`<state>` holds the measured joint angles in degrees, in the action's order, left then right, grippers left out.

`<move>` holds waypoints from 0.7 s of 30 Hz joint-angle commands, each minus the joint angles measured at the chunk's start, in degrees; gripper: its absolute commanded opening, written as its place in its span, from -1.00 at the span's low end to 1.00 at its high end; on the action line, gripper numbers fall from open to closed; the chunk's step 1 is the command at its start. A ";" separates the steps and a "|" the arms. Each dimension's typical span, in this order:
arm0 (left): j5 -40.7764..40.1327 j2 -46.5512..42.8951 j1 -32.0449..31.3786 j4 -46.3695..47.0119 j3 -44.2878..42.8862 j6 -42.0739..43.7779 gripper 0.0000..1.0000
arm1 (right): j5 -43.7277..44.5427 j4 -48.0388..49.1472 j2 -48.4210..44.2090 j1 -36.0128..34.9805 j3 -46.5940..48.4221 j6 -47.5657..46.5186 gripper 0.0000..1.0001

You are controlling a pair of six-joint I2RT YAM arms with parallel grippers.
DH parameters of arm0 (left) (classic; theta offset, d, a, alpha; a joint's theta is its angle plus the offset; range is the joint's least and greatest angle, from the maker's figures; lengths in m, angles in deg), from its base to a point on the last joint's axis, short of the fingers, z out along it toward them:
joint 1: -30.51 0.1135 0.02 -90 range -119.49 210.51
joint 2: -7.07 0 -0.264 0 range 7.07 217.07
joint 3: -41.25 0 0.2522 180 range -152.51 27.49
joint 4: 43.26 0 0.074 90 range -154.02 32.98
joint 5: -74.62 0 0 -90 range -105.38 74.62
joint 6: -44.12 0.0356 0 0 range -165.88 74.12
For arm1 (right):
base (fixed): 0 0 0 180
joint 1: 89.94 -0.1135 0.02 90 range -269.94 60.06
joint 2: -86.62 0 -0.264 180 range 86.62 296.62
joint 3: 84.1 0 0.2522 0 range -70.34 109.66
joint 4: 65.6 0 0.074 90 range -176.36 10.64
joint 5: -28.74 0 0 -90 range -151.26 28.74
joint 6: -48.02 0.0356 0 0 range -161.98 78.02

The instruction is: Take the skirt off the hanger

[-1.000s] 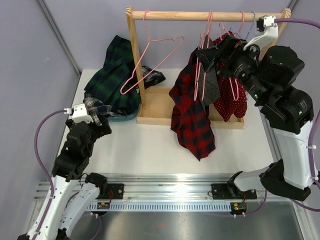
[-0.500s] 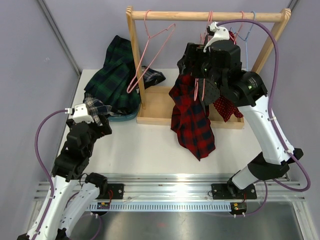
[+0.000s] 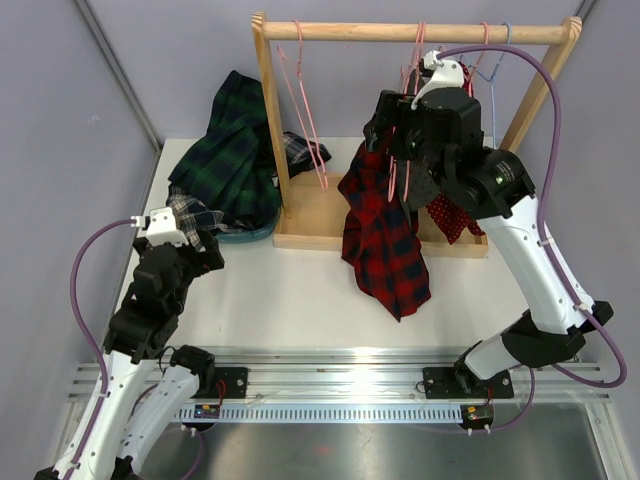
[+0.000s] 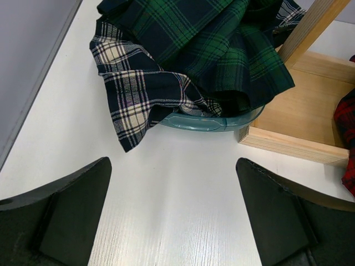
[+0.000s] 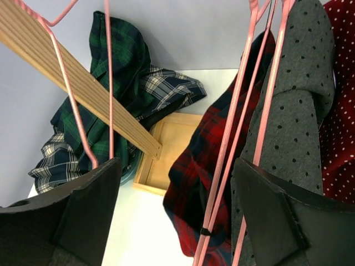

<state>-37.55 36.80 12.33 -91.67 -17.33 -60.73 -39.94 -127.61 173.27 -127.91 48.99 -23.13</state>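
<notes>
Red plaid skirt [image 3: 385,235] hung on pink hanger [image 5: 236,144] under wooden rack [image 3: 350,31] | right pincer [image 5: 175,210] stood wide open by that hanger, gripping nothing | left pincer [image 4: 175,210] stood wide open, empty, over tabletop [image 4: 166,183] near green plaid pile [image 4: 222,50]

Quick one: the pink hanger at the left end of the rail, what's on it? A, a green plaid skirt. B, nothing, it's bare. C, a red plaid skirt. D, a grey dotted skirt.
B: the left hanger hangs bare on the rail. The red plaid skirt hangs further right, and the green plaid skirt lies heaped beside the rack.
</notes>
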 commanded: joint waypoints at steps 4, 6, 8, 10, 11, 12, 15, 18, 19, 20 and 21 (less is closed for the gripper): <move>1.17 0.41 -0.28 1.43 -0.01 0.61 0.98 | 1.45 4.22 1.67 1.85 -0.76 -1.10 0.55; 1.26 0.41 -0.28 1.52 -0.09 0.61 0.98 | 0.04 4.39 2.46 2.90 -0.68 -0.57 0.46; 1.34 0.41 -0.28 1.43 -0.09 0.61 0.98 | -2.33 4.48 3.26 4.84 -0.76 0.48 0.37; 1.52 0.41 -0.28 1.43 -0.09 0.70 0.98 | -3.74 4.92 4.40 5.72 -0.85 0.83 0.22; 1.52 0.41 -0.28 1.43 -0.09 0.70 0.98 | -3.83 5.09 5.01 5.81 -0.68 0.92 0.18; 1.52 0.58 -0.28 1.43 -0.09 0.61 0.98 | -3.92 5.18 5.37 5.98 -0.50 0.92 0.14; 1.70 0.67 -0.28 1.61 -0.09 0.79 0.98 | -4.09 5.10 6.42 6.33 0.73 0.66 -0.23; 1.78 0.93 -0.37 2.31 -0.71 1.75 0.98 | -4.10 4.75 7.04 6.77 2.05 0.84 -0.90; 1.78 1.81 -0.37 2.05 -1.41 2.10 0.98 | -4.01 4.48 7.04 6.78 2.92 0.84 -1.00; 1.78 2.43 -0.37 1.96 -4.11 2.37 0.98 | -4.09 4.48 7.13 6.78 3.36 0.75 -1.00; 2.22 3.30 -0.37 1.87 -5.79 3.15 0.98 | -4.27 4.31 7.13 6.78 4.06 0.75 -1.00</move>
<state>-36.81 38.07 12.25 -91.78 -18.05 -59.81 -43.74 -124.86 180.95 -121.49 49.21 -22.10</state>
